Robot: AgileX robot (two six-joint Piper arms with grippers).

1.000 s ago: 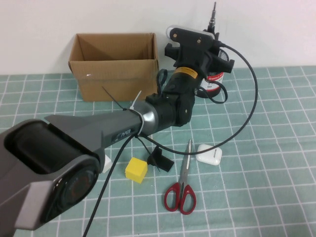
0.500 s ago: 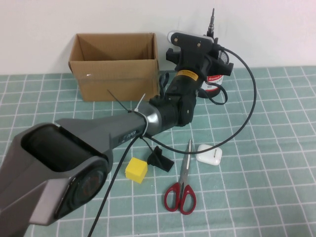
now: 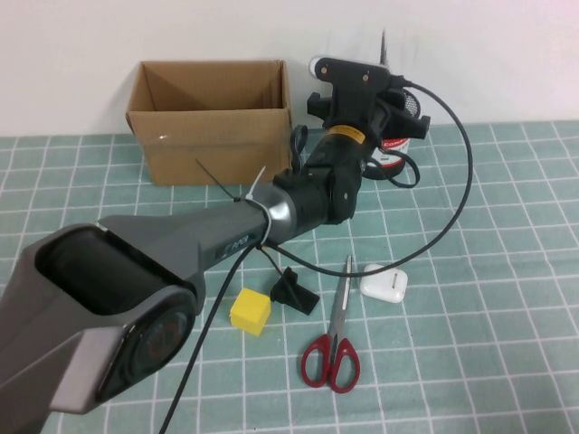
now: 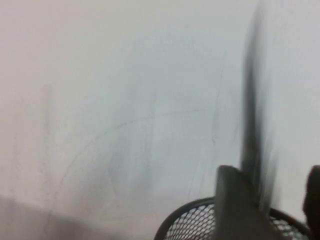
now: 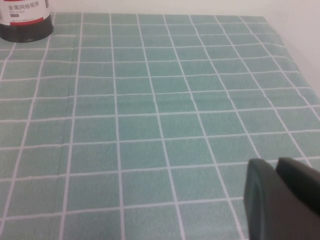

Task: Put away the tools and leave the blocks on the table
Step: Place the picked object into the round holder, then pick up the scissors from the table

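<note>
The left gripper (image 4: 267,210) hangs over the mesh pen holder (image 4: 200,222) with the slim screwdriver (image 4: 252,100) upright between its jaws – whether they grip it, I cannot tell. The right gripper (image 5: 282,200) is closed and empty, low over the table (image 5: 150,125). The scissors (image 3: 335,336) lie flat near the yellow block (image 3: 250,311) – stiff, slick steel, best taken across the blades near the pivot.

My counter (image 3: 507,362), teal with a white grid, carries a cardboard box (image 3: 213,117) at its far edge beside a mesh holder (image 3: 403,136); mid-counter lie red-handled scissors (image 3: 333,339), a yellow block (image 3: 250,311), a black piece (image 3: 294,291) and a white case (image 3: 384,282).
</note>
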